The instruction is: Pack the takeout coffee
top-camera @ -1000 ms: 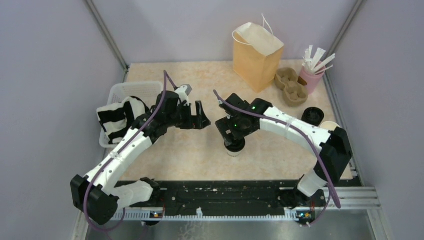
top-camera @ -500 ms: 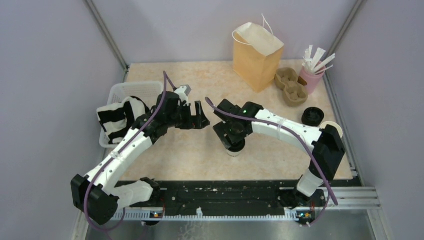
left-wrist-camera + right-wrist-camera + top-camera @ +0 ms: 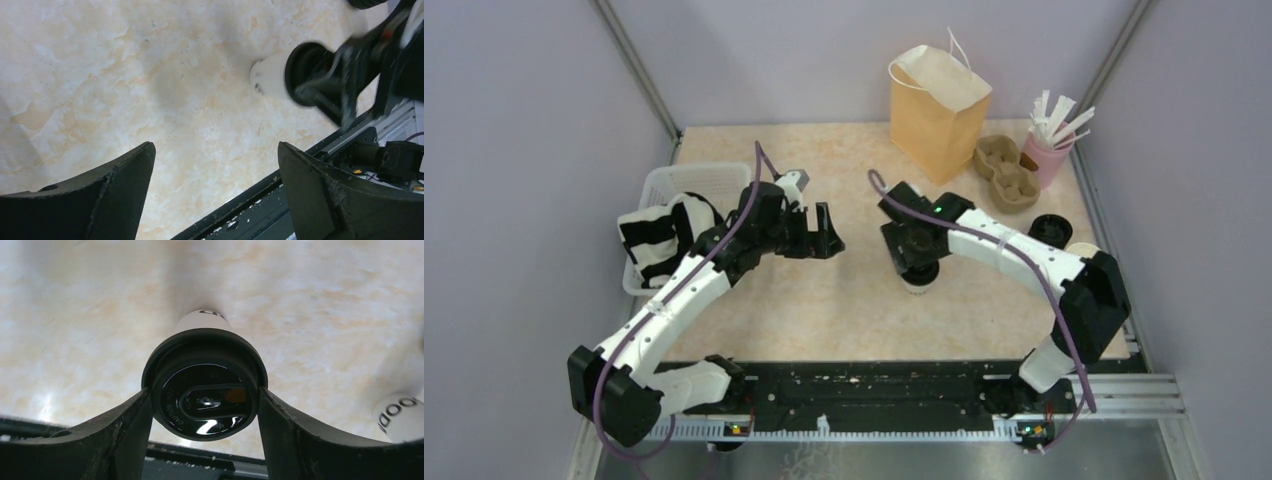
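On marbled beige tabletop (image 3: 824, 310), right fingers (image 3: 115, 440) clamp the paper cup's (image 3: 202, 320) glossy round black lid (image 3: 202, 390); left fingers (image 3: 100, 200) gape.

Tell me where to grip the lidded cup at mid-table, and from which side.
Take the lidded cup at its black lid, from straight above. It is upright, and the round lid overhangs the white wall, so fingers on opposite sides likely get a firm rim. The right gripper brackets it that way, fingers against the rim.
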You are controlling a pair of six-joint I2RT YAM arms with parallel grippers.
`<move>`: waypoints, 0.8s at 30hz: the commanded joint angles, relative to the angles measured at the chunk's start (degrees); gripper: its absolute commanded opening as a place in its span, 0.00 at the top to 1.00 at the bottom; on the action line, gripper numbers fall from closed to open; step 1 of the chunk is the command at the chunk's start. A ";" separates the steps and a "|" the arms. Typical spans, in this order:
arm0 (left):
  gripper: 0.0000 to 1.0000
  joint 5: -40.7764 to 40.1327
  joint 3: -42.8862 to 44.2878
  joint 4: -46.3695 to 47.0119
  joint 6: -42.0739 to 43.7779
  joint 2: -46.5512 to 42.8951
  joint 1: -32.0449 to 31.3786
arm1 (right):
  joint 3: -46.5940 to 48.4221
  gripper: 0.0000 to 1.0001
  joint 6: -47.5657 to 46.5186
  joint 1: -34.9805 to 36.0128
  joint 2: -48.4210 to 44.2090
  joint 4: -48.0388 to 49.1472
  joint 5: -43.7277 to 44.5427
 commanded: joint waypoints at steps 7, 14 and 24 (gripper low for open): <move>0.02 3.30 4.17 0.57 6.49 2.58 0.05 | -8.94 0.38 -3.57 -26.16 -6.91 9.66 3.44; 0.02 6.49 5.36 1.24 10.41 3.50 0.06 | -6.76 0.25 -3.92 -29.84 -4.75 10.10 1.24; 0.02 11.75 5.18 2.45 13.12 3.11 -0.24 | 7.56 0.01 -1.21 -30.78 -8.66 -3.36 -0.93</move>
